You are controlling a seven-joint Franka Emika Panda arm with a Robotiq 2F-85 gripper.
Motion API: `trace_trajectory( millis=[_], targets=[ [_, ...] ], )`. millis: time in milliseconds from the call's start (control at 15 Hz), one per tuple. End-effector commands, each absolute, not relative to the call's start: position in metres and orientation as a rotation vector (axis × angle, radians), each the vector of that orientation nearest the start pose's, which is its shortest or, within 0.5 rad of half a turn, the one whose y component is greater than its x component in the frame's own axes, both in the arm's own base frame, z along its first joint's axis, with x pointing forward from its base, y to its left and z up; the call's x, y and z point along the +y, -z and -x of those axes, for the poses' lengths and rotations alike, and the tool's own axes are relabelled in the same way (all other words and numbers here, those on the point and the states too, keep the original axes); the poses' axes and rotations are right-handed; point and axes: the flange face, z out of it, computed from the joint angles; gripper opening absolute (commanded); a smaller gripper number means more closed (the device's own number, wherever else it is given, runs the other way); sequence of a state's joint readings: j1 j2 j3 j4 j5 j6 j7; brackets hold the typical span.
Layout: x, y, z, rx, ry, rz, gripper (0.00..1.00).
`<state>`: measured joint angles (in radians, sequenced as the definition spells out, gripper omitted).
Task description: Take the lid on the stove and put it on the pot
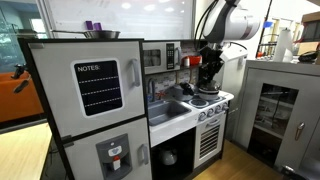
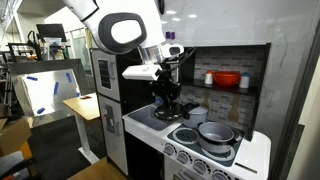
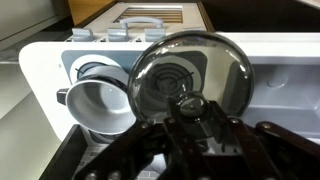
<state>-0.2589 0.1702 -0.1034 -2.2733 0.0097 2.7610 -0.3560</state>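
Wrist view: my tool (image 3: 190, 112) partly closed, pinching lid (image 3: 190, 62) at its centre. Lid faces camera, tilted, held clear of stove (image 3: 40, 70). Pot (image 3: 100, 100) stands uncovered on stove, toward stove's left edge in this view. Pot's rim lies just beside lid's left rim; cannot tell whether they touch.
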Motion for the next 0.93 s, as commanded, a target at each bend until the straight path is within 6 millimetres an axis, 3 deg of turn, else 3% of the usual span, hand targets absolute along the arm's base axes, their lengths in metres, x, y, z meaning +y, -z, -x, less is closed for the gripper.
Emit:
trace_trajectory(
  millis=[0,533,600,867],
  targets=[
    [-0.212,-0.319,-0.544,0.073,0.512,3.228,0.08],
    [-0.235,-0.314,-0.576,0.148,0.513,3.223,0.08],
    [-0.229,-0.314,-0.570,0.116,0.529,3.237,0.33],
    [-0.232,-0.312,-0.574,0.124,0.526,3.238,0.33]
  ],
)
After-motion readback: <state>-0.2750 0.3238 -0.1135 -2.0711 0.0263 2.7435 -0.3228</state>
